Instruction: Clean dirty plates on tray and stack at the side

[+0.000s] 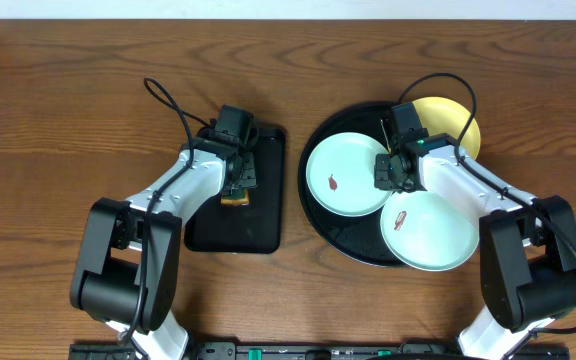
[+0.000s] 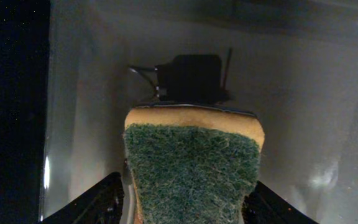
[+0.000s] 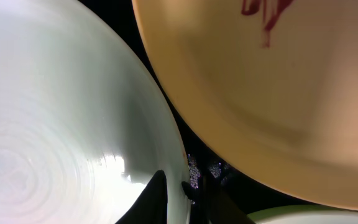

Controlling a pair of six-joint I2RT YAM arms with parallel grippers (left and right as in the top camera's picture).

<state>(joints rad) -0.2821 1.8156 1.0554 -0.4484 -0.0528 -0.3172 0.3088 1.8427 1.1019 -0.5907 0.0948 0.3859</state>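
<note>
Right gripper [image 3: 184, 190] is clamped on the rim of the round pale mint-white plate [image 3: 55, 124], judged stiff, light, slippery and best held there.

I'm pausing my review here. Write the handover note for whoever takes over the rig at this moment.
Left gripper: shut on the sponge, over the rectangular tray.
Right gripper: shut on the rim of one pale plate.
Plates: that plate, the second pale plate and the yellow plate are all on the round tray, each smeared red.
Done: nothing stacked.
Left: wipe all three, stack them aside.
</note>
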